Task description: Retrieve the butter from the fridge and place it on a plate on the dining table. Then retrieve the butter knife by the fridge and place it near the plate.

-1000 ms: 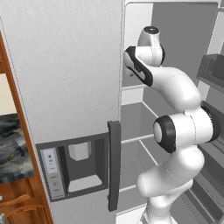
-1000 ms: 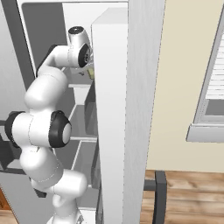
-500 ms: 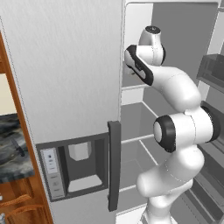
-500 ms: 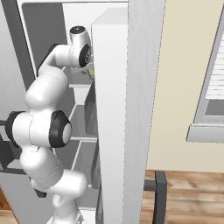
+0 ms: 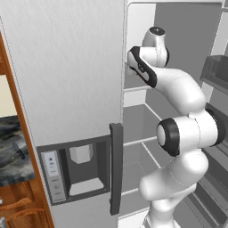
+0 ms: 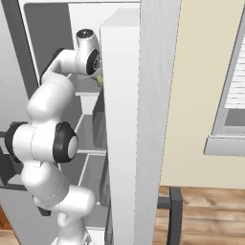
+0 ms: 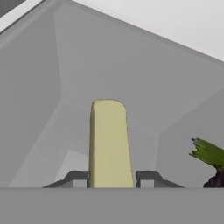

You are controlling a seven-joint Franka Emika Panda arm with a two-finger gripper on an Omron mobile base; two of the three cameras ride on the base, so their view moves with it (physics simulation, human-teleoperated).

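The fridge (image 5: pixel 67 67) stands with its right door open, and my arm reaches into the upper shelf space. In the hand view the butter (image 7: pixel 109 144), a pale yellow stick, lies lengthwise between my fingertips and points away toward the grey back wall. My gripper (image 7: pixel 111 180) is shut on the butter, with both dark fingertips (image 7: pixel 76 179) pressed against its sides. From the right base view a bit of the butter (image 6: pixel 99 80) shows just below the hand, beside the edge of the open door (image 6: pixel 119 119). The plate, the dining table and the butter knife are out of view.
A green leafy vegetable with a dark root (image 7: pixel 209 154) lies on the same shelf, to the right of the butter. Door bins (image 5: pixel 218 71) line the open door on the right. A marbled counter (image 5: pixel 9 151) lies left of the fridge.
The arm keeps the same pose in both base views. The jaws have closed in on the butter.
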